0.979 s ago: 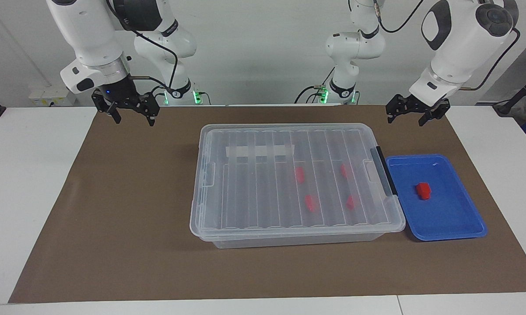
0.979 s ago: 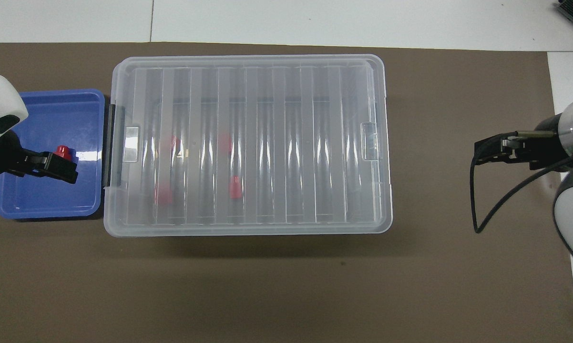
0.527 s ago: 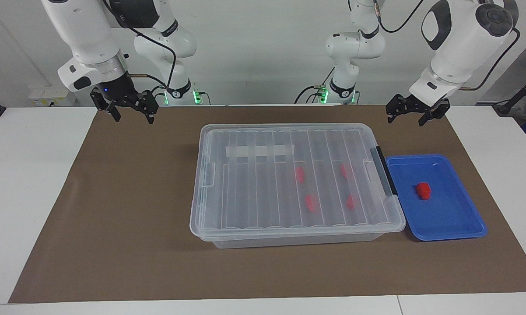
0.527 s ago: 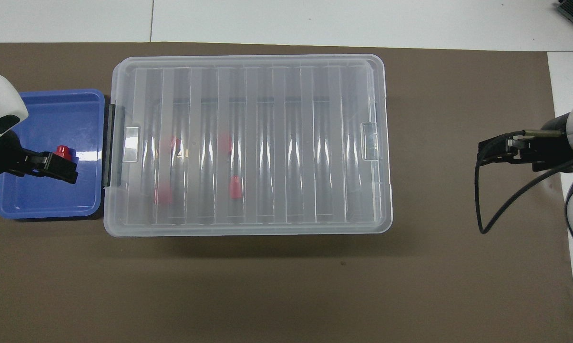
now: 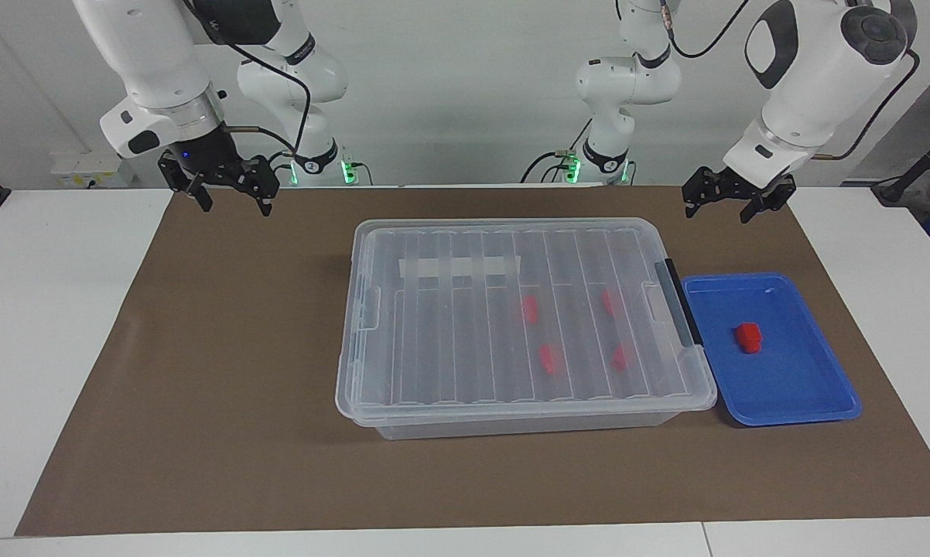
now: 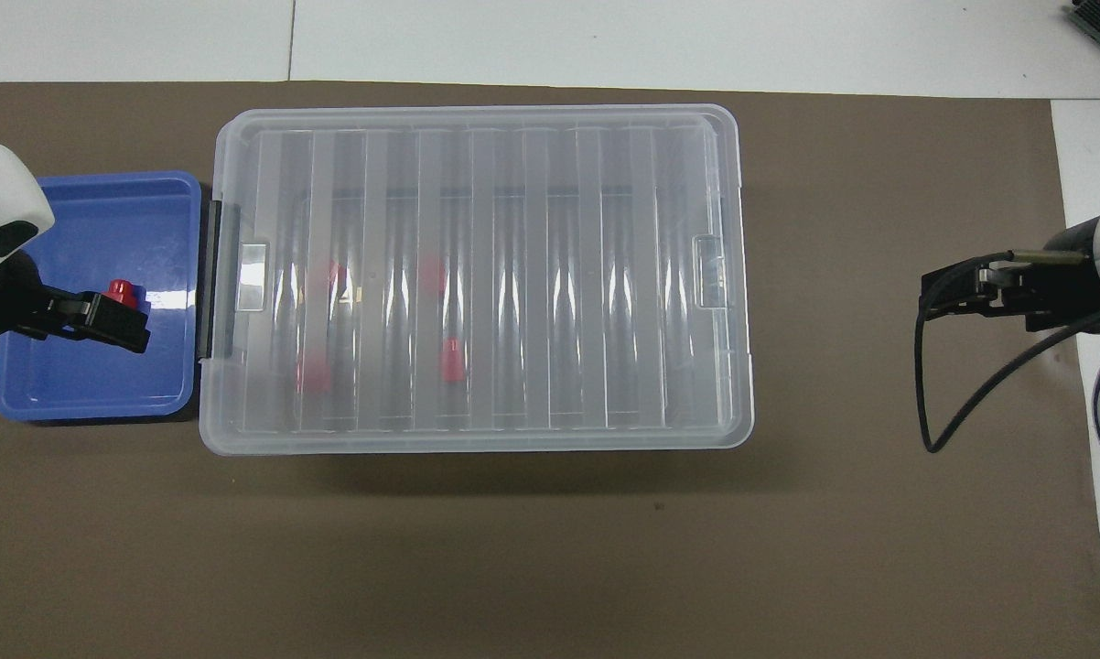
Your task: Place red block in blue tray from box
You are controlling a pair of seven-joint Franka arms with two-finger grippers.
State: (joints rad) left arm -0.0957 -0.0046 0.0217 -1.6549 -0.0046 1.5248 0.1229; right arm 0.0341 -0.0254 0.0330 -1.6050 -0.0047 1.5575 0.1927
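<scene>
The box (image 5: 511,325) is a clear bin with its ribbed lid shut; it also shows in the overhead view (image 6: 477,275). Several red blocks lie inside it, all of them (image 5: 548,359) under the lid. The blue tray (image 5: 805,387) sits against the box's black latch end, toward the left arm's end of the table. One red block (image 5: 748,337) lies in it, seen from overhead too (image 6: 122,291). My left gripper (image 5: 718,210) hangs open and empty, raised over the tray's area (image 6: 102,320). My right gripper (image 5: 233,203) hangs open and empty over the mat.
A brown mat (image 5: 225,371) covers the table under everything. A whitish strip (image 5: 459,267) shows through the lid. The black latch (image 5: 678,302) faces the tray. White tabletop (image 5: 47,325) borders the mat.
My right gripper has risen slightly and drawn back toward its own end of the table. The left gripper, box, tray and blocks have not moved.
</scene>
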